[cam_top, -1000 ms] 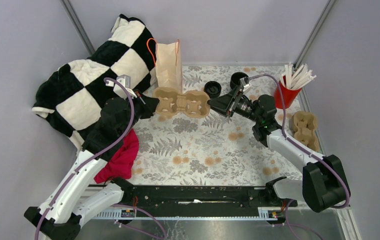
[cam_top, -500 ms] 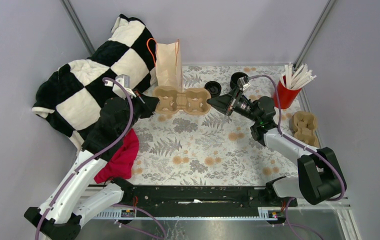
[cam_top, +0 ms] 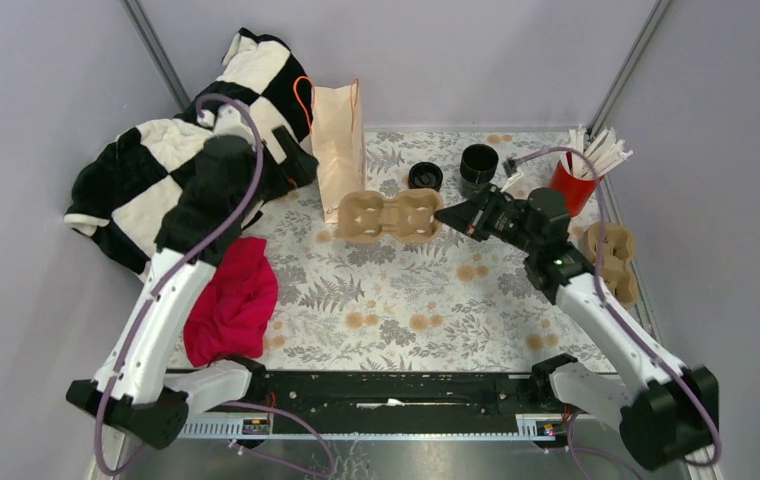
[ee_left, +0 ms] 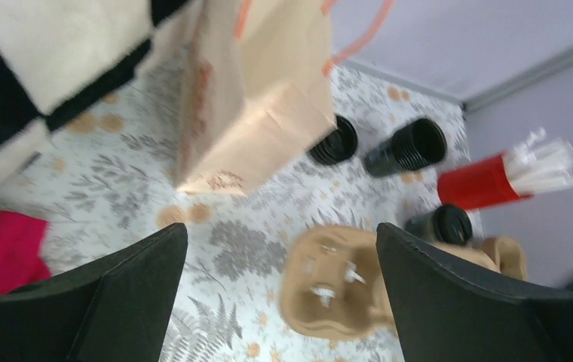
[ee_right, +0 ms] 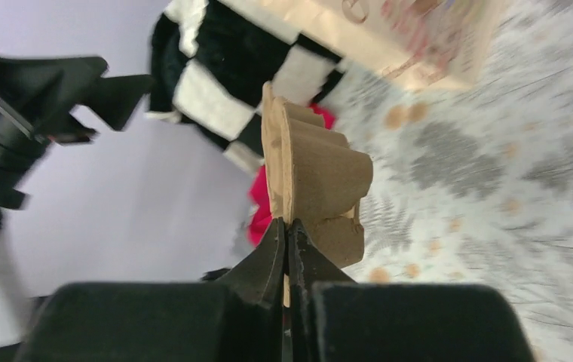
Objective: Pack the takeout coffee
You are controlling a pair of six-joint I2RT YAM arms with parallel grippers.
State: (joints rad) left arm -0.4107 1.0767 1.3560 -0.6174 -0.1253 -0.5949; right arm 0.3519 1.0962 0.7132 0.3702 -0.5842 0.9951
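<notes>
Pinching cup carrier [ee_right: 314,177] rim: right fingers [ee_right: 267,260]; bag [ee_left: 265,98] print blurred, unreadable.

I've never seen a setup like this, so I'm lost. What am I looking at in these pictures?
You see two robot arms bolted at a table's near edge, each ending in a two-finger gripper. The wide picture is from a fixed camera overhead; the other two are from cameras on the wrists. On the floral-patterned table lie a black-and-white checkered blanket, a red cloth, a brown paper bag, a squat stack of black lids, a stack of black cups, a red cup of white straws and a small lidded black coffee cup. The right gripper is pinched shut on the edge of a brown cardboard cup carrier. The left gripper is open and empty, near the bag.
</notes>
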